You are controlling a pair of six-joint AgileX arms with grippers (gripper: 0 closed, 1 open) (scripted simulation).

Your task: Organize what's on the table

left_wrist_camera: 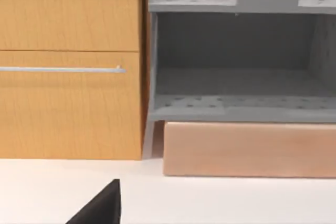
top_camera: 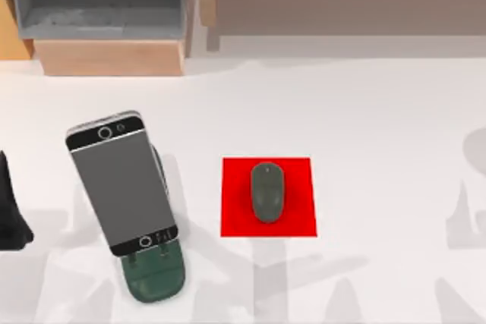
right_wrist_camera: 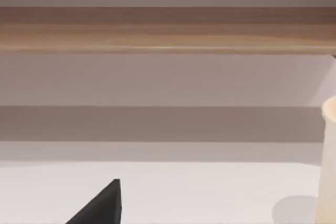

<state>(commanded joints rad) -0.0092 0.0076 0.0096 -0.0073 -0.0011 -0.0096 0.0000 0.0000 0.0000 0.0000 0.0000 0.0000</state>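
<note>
top view, grey mouse (top_camera: pixel 266 192) on red mat (top_camera: pixel 268 197), jaws' state cannot be told

No legible text, brand, number or sign anywhere. Phone (top_camera: pixel 121 184): blank grey screen, small round marks on the black end bands, nothing readable. Mouse (top_camera: pixel 267 192) and red mat (top_camera: pixel 235 218): plain, unmarked. Green stand (top_camera: pixel 156 278) under the phone: no lettering made out. Wooden drawer front (left_wrist_camera: pixel 68 103) with metal handle, grey shelf (left_wrist_camera: pixel 236 106), counter (top_camera: pixel 380 111): bare surfaces, no labels.
</note>
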